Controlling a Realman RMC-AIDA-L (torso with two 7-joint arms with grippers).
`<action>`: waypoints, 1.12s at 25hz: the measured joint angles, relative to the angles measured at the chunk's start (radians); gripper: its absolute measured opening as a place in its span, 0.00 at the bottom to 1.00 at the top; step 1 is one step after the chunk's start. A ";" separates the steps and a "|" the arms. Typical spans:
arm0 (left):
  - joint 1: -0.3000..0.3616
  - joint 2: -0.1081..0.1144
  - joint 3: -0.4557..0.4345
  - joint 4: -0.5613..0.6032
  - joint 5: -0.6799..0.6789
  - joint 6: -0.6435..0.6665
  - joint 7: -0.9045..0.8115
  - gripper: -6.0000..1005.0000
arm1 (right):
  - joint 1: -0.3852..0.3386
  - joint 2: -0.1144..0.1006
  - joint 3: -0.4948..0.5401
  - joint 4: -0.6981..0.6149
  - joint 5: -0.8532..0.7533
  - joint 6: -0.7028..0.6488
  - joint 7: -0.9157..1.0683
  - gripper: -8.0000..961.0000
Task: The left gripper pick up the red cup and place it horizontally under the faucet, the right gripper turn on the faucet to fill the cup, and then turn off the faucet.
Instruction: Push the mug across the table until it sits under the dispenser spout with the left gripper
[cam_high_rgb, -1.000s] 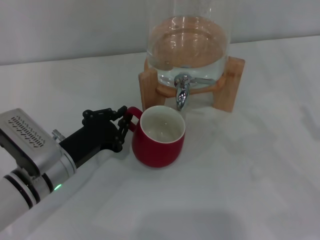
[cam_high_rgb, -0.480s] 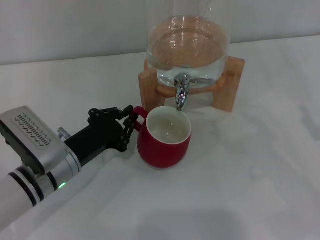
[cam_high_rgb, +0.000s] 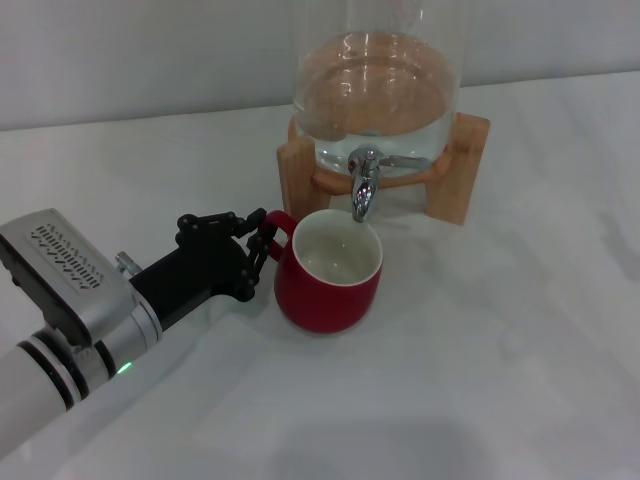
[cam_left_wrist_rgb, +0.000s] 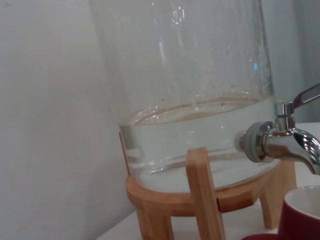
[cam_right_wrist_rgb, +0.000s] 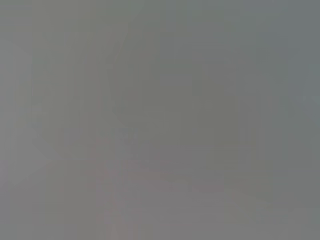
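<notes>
The red cup (cam_high_rgb: 332, 272) stands upright on the white table, its cream inside showing, with its far rim just below the faucet (cam_high_rgb: 365, 193). My left gripper (cam_high_rgb: 258, 245) reaches in from the left, its black fingers shut on the cup's small loop handle. In the left wrist view the chrome faucet (cam_left_wrist_rgb: 282, 142) juts out above the cup's rim (cam_left_wrist_rgb: 302, 212). No water runs from the spout. My right gripper is out of view; the right wrist view is a blank grey field.
The glass dispenser (cam_high_rgb: 378, 95), partly filled with water, sits on a wooden stand (cam_high_rgb: 460, 180) at the back of the table. A pale wall runs behind it. White tabletop (cam_high_rgb: 500, 350) stretches to the right and front of the cup.
My left gripper has carried the cup right and slightly back, bringing it under the spout. In the last half second it has barely moved.
</notes>
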 joint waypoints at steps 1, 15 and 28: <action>-0.001 0.000 0.001 0.000 0.000 -0.004 0.000 0.15 | 0.000 0.000 0.000 0.000 0.000 0.000 0.000 0.79; -0.023 0.000 0.003 -0.002 0.009 -0.022 0.002 0.16 | 0.000 0.000 0.000 -0.004 0.000 0.003 0.001 0.79; -0.033 0.000 0.005 -0.002 0.010 -0.024 0.000 0.16 | 0.001 0.000 0.000 -0.008 0.000 0.004 0.002 0.79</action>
